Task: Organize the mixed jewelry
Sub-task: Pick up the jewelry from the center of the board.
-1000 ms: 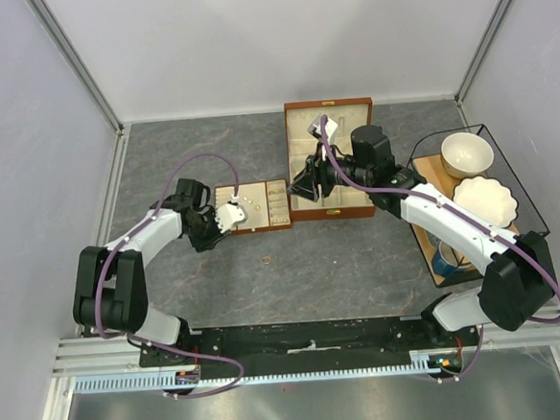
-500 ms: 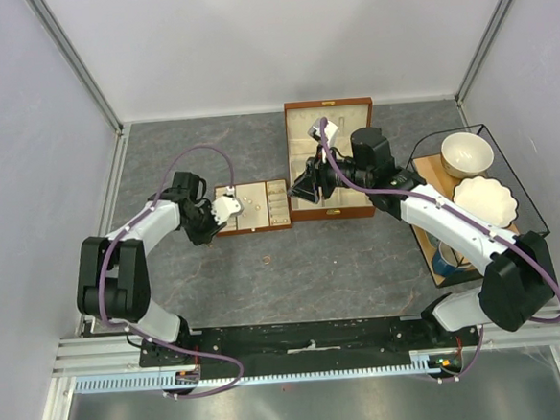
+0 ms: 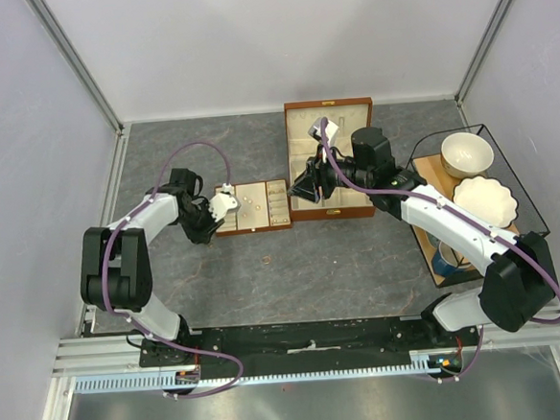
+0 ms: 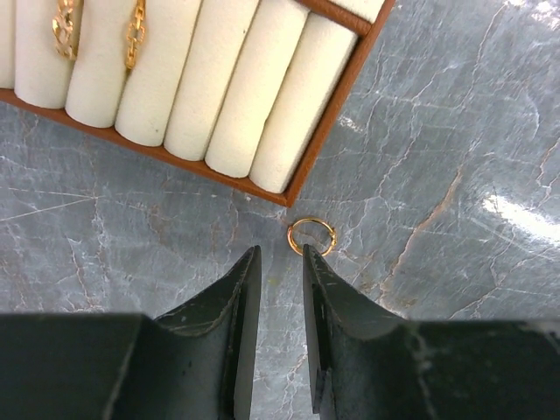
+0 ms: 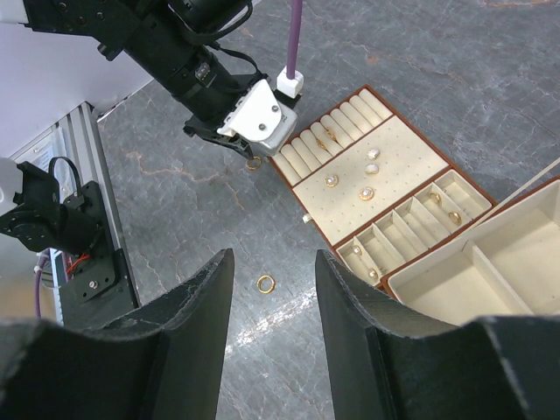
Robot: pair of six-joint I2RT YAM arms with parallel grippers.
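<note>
Since one gold ring [image 4: 311, 236] lies flat on the tabletop [image 4: 455, 131] just off the corner of the slotted tray [image 4: 339, 94], near its brown rim but not touching it, that piece is judged to be the item in hand. It sits directly ahead of the left jaws, a shade to one side of the gap between them, and neither touches it.

Left jaws: parted by a narrow slit, nothing held. The narrow setting suits a thin loop that must be pinched across its wire.

A second loose ring [image 5: 265, 283] rests on open tabletop, well apart from the tray and nearer the arm bases.

Pieces already housed:
- two gold pieces [image 4: 61, 26] pushed between the cream rolls;
- several studs [image 5: 367, 179] on the flat panel;
- a few items in the small compartments [image 5: 398, 219].

Sorting is therefore judged partly done.

Right jaws: roughly half open and empty, held high over the near left part of the wooden box [image 3: 327, 105], looking down on the tray and the stray ring. They are judged to be waiting clear of the left arm's work.

Risk noted: a flat ring on this hard surface may skid toward the tray wall rather than lift.
</note>
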